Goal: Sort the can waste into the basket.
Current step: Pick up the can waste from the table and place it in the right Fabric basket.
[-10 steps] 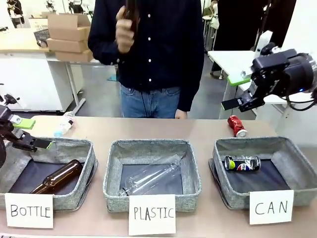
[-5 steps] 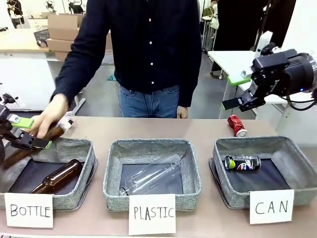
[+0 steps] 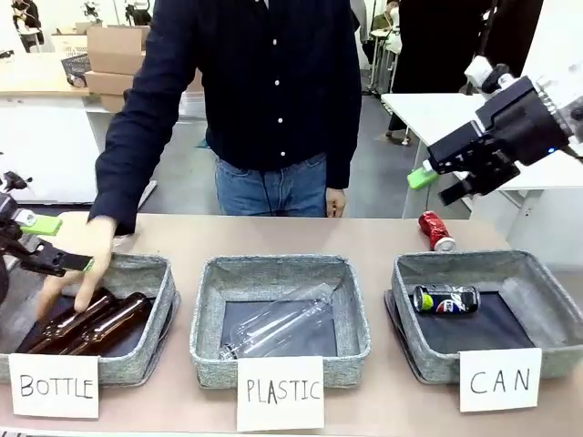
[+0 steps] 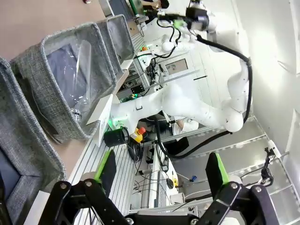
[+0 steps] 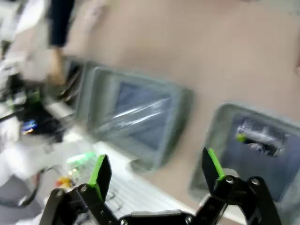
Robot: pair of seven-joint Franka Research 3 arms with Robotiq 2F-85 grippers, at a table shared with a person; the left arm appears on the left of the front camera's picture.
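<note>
Sorting cans: one in its basket, one waiting on the table

Starting at the left edge of the front view, the left gripper (image 3: 44,244) hovers over the outer rim of the grey fabric basket signed "BOTTLE" (image 3: 137,273). Its green-padded fingers are spread and hold nothing, as its own wrist camera also shows (image 4: 161,171). Beside it, the person's hand (image 3: 80,259) reaches down into that basket, resting on two brown glass bottles (image 3: 91,320) lying side by side.

At the centre sits the basket signed "PLASTIC" (image 3: 278,269), with a clear plastic bottle (image 3: 278,328) lying inside.

On the right is the basket signed "CAN" (image 3: 474,262). The dark black-blue can (image 3: 445,299) lies on its side within it, near the back. The red dented can (image 3: 436,230) lies on the bare table (image 3: 364,237) just behind that basket's far rim, apart from it.

Above and to the right, the right gripper (image 3: 435,187) hangs high in the air, well above the red can. Its wrist view is blurred, so detail is poor, but the fingers (image 5: 213,164) look spread wide with nothing between them.

By this layout, the task seems half done: the remaining step is the red can. The next move likely calls for the right arm to descend behind the basket, line its open fingers across the dented body, close, lift over the rim, and release inside.
</note>
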